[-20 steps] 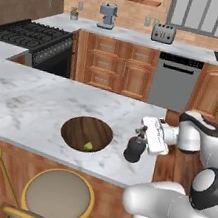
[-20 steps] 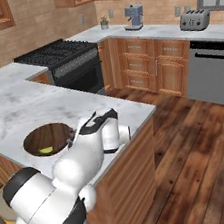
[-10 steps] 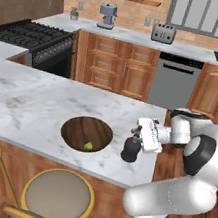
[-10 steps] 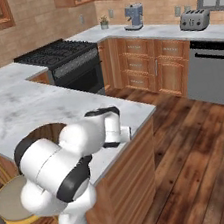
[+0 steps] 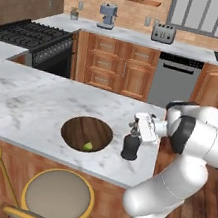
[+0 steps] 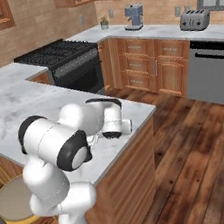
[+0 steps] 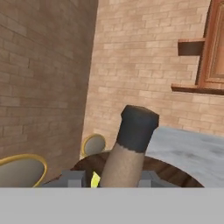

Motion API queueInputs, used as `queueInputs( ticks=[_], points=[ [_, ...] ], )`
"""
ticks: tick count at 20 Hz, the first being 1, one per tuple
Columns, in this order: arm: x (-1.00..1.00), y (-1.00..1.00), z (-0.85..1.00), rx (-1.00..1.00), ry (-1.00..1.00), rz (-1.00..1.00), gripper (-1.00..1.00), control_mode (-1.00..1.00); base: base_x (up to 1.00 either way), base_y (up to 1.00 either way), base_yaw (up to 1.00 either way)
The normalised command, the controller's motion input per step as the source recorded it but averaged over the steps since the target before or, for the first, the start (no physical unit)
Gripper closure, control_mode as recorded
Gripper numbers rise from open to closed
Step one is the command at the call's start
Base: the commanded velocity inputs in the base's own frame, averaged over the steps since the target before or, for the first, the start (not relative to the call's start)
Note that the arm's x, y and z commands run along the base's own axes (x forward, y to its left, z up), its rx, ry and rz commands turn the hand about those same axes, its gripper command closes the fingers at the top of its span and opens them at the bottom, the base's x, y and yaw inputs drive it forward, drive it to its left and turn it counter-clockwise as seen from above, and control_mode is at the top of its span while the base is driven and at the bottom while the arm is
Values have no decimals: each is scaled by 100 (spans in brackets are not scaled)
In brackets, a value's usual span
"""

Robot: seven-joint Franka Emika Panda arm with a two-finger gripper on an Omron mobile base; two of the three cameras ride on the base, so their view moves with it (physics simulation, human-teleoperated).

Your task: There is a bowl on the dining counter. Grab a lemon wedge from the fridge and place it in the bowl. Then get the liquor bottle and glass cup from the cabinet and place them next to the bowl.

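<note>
One dining counter (image 5: 36, 103). Two stools (image 5: 58, 193) along its near edge. One bowl (image 5: 87, 133) with one lemon wedge (image 5: 88, 146) inside. One liquor bottle (image 5: 131, 144) upright just right of bowl. Gripper (image 5: 137, 127) around bottle neck; grip or release unclear.

Veined marble dining counter (image 5: 34, 113), matt wooden bowl (image 5: 77, 128), dark glossy liquor bottle (image 5: 131, 146), brick wall (image 7: 43, 78)

Both base views look forward and down over the marble bench (image 5: 36, 103) from behind; the hand view sits close behind the bottle (image 7: 131, 144).
</note>
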Motion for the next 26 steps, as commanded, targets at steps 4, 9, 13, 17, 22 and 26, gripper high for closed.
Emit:
queueInputs(
  ticks=[4, 9, 13, 17, 22, 26],
  points=[
    [3, 17, -29, 0, 0, 6, 100, -100, 0, 0, 0],
    [-6, 30, -31, -1, 0, 7, 100, -100, 0, 0, 0],
    [-12, 27, -22, -1, 0, 1, 100, -100, 0, 0, 0],
    [-26, 11, -27, 0, -9, 0, 100, -100, 0, 0, 0],
    [-56, 4, -29, 0, -27, 0, 100, -100, 0, 0, 0],
    [-23, 1, -17, 0, -12, 0, 100, -100, 0, 0, 0]
  ],
)
